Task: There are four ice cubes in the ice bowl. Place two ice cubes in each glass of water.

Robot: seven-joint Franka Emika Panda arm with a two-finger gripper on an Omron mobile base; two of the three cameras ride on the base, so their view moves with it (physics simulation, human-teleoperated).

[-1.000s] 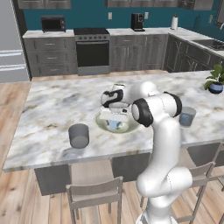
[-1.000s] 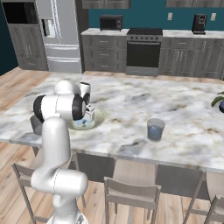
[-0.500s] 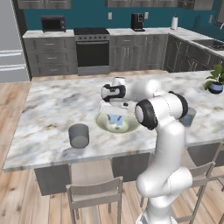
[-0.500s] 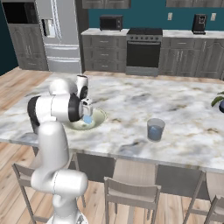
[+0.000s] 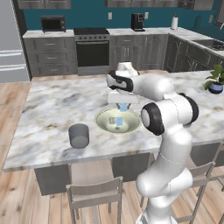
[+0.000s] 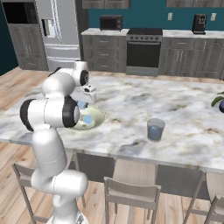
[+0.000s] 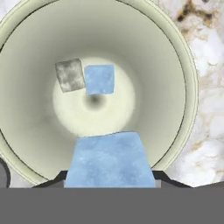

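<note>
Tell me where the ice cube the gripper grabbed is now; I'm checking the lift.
The held ice cube is clamped in the gripper, above the near side of the ice bowl.

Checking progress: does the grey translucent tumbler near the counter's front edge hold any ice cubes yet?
No, the grey translucent tumbler looks empty in the left base view.

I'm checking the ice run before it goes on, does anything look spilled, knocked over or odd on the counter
Nothing stands out. The ice bowl sits upright with two cubes in it, the gripper holds one ice cube above it, and both tumblers stand upright, no spill visible.
</note>
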